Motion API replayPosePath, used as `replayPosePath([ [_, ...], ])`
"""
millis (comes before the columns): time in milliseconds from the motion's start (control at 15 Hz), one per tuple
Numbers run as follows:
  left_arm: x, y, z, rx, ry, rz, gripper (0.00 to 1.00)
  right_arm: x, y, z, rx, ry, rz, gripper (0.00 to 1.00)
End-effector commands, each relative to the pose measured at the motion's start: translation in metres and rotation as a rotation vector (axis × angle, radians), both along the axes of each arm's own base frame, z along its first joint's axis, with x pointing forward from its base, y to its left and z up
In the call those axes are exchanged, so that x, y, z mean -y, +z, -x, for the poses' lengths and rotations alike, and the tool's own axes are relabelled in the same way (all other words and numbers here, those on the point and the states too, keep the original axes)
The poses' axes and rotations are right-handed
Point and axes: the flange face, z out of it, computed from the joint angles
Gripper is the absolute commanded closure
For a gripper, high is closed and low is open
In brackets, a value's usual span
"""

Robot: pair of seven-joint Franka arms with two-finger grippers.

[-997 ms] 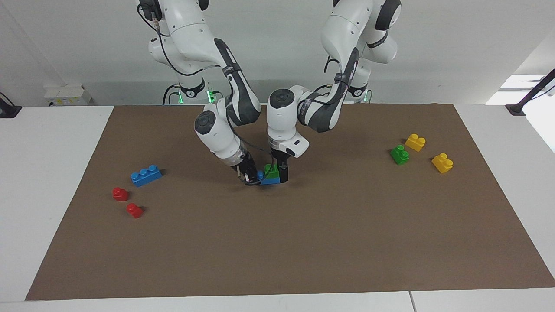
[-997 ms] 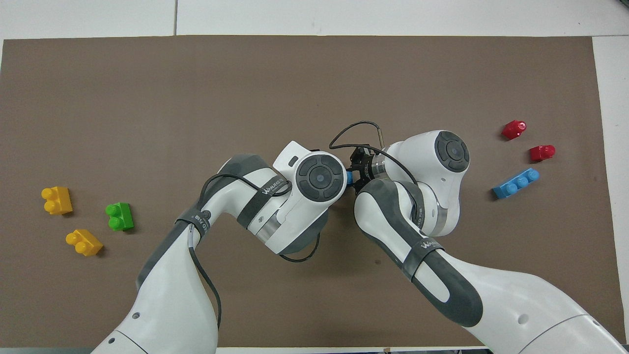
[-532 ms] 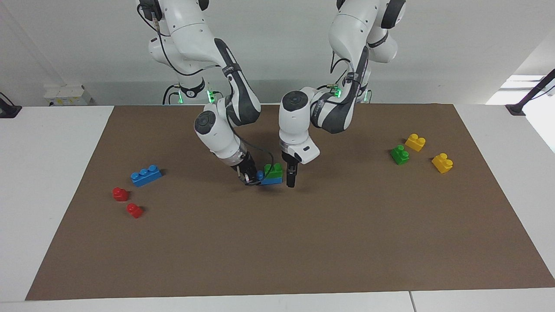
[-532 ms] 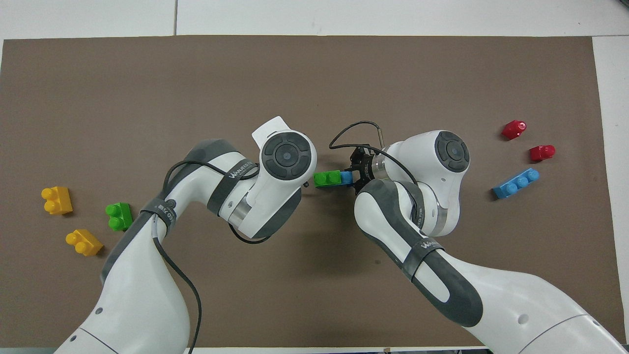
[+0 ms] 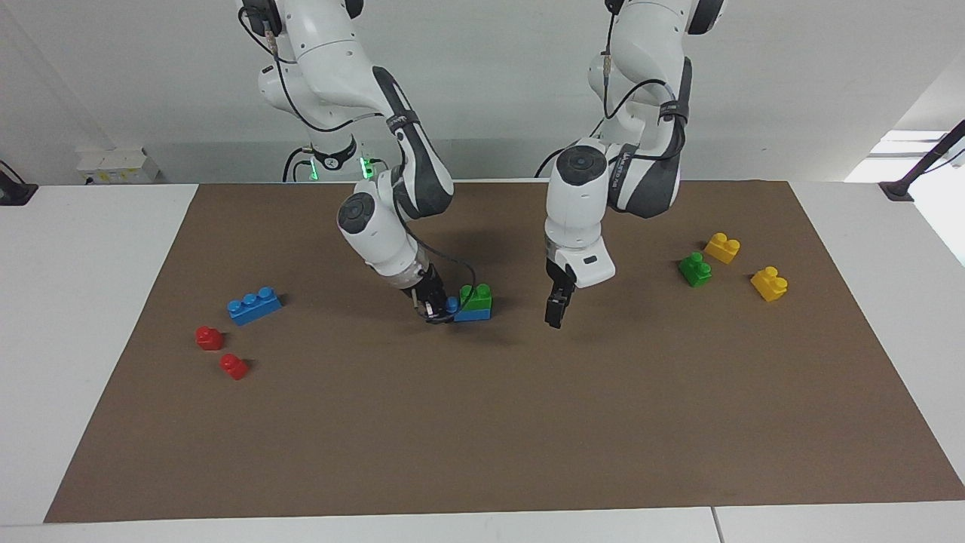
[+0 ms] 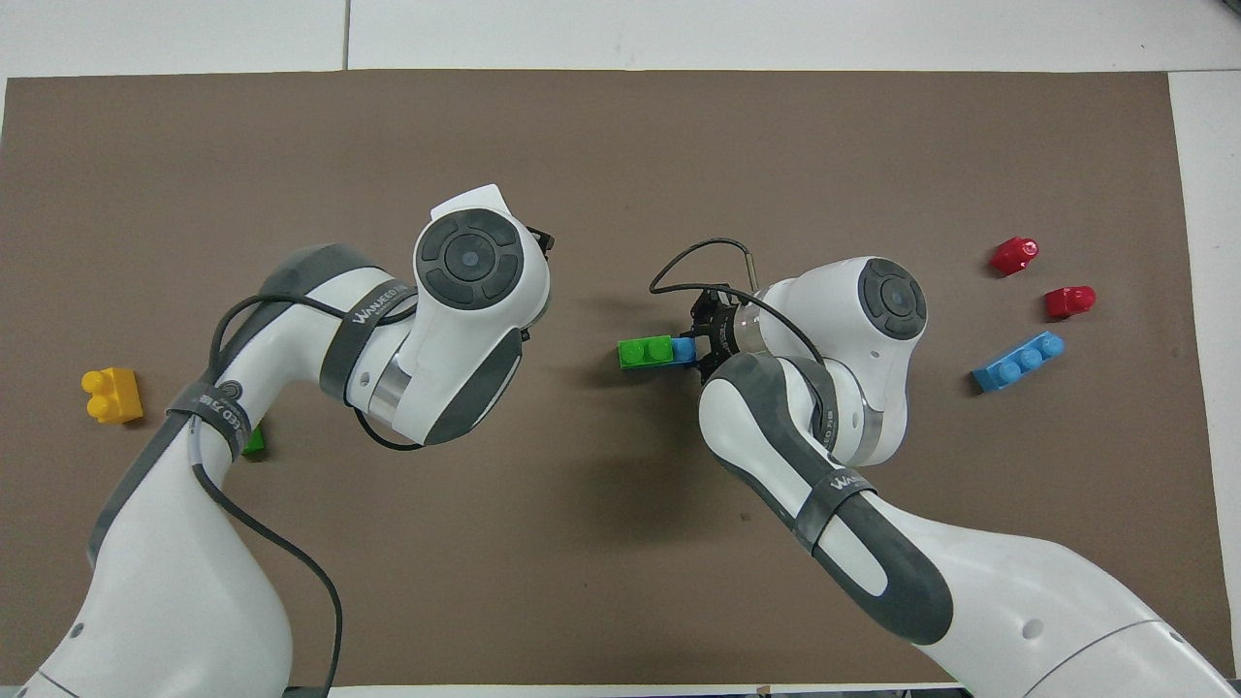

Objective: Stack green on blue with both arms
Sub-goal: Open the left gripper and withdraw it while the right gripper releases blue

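We saw the green brick (image 5: 476, 296) seated on top of a blue brick (image 5: 471, 314) near the middle of the brown mat (image 5: 528, 437), about midway between the mat's edge by the robots and the edge away from them. The green brick covered the blue brick's end toward the left arm's end of the mat. One blue stud stood bare at the other end, and the stack rested flat on the mat.

The right gripper (image 5: 436, 309) was down at mat level against that bare-stud end of the blue brick. We could not tell whether it was pinching the brick or standing loose around it.

The left gripper (image 5: 556, 313) hung over bare mat, clear of the stack and toward the left arm's end. It was spread and held nothing.

A second blue brick (image 5: 254, 305) lay toward the right arm's end of the mat, with two red bricks (image 5: 209, 337) (image 5: 234, 366) beside it, farther from the robots. Toward the left arm's end, a second green brick (image 5: 695, 269) lay just beside a yellow brick (image 5: 722, 247). Another yellow brick (image 5: 769, 283) lay near them, closer to that end edge. In the overhead view the left arm covered most of the second green brick.
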Motion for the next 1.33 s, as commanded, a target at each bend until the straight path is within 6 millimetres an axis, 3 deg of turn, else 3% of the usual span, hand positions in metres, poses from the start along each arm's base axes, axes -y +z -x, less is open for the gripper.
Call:
replayPosePath([
  [0, -0.032, 0.019, 0.002, -0.034, -0.103, -0.038, 0.00, 0.003, 0.004, -0.001, 0.008, -0.021, -0.019, 0.16],
  [266, -0.083, 0.047, -0.004, -0.079, -0.236, -0.038, 0.00, 0.004, 0.006, -0.002, 0.009, -0.018, -0.020, 0.15],
  [598, -0.141, 0.073, -0.010, -0.113, -0.347, -0.024, 0.00, 0.037, 0.013, -0.012, -0.019, -0.039, -0.030, 0.14],
  [864, -0.186, 0.096, -0.008, -0.123, -0.461, -0.031, 0.00, 0.087, 0.017, -0.019, -0.054, 0.001, -0.047, 0.14],
  [1130, -0.255, 0.123, 0.000, -0.142, -0.648, -0.018, 0.00, 0.106, 0.020, -0.022, -0.055, -0.020, -0.050, 0.14],
  [1263, -0.281, 0.133, 0.006, -0.156, -0.746, -0.021, 0.00, 0.107, 0.034, -0.025, -0.025, -0.013, -0.042, 0.14],
])
